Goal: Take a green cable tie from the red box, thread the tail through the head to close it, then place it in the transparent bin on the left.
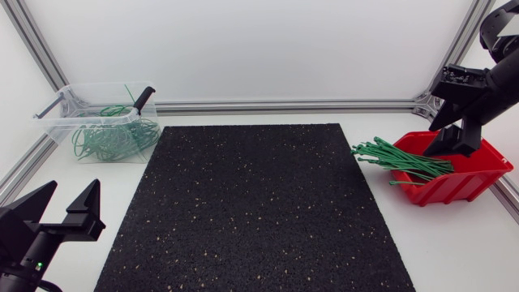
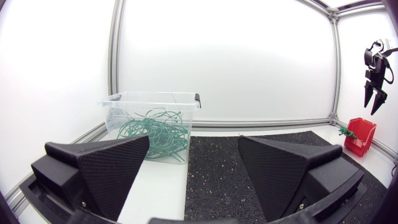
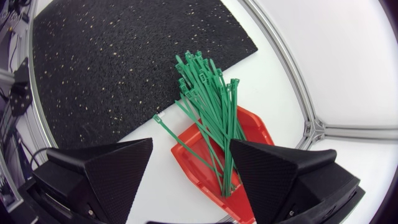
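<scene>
- The green cable ties (image 3: pixel 210 102) lie bundled in the red box (image 1: pixel 459 191) at the worktop's right edge.
- Right jaws hang just above the box, apart and gripping nothing. The bundle sits directly beneath the gap, so this arm is much nearer.
- The ties' long axis runs from the box toward the black mat (image 1: pixel 251 211). The heads fan out past the open front and the tails stay inside.
- Left jaws are apart too, at the near left corner, facing the transparent bin (image 1: pixel 55 123).

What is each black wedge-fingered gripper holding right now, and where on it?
Nothing. The left gripper is open and empty; right gripper hangs open above the green plastic cable ties in the red plastic box, touching none.
</scene>
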`<state>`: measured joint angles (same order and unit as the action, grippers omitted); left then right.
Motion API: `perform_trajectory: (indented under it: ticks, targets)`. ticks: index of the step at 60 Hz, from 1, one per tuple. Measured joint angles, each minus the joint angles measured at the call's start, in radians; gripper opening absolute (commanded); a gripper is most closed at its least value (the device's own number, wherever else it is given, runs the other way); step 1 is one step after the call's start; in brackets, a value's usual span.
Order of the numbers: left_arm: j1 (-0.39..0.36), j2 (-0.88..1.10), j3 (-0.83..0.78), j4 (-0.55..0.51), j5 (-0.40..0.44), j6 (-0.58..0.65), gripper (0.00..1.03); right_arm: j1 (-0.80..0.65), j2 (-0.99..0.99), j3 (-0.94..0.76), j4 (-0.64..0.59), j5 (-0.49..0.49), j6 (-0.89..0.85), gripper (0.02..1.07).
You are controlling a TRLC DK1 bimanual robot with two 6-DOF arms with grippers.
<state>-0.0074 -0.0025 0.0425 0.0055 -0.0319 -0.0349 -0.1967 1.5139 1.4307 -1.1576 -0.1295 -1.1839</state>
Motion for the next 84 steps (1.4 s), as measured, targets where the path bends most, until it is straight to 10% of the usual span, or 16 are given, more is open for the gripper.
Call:
perform_trajectory:
  ticks: [50, 74, 84]
  targets:
    - [0.0, 0.0, 0.0, 0.0, 0.0, 0.0, 1.0, 0.032, 0.12, -0.268, 0.193, 0.023, -0.369, 0.45]
    - [0.0, 0.0, 0.0, 0.0, 0.0, 0.0, 1.0, 0.038, 0.105, -0.286, 0.243, 0.023, -0.389, 0.43]
    - [0.0, 0.0, 0.0, 0.0, 0.0, 0.0, 1.0, 0.038, 0.106, -0.287, 0.245, 0.023, -0.389, 0.2]
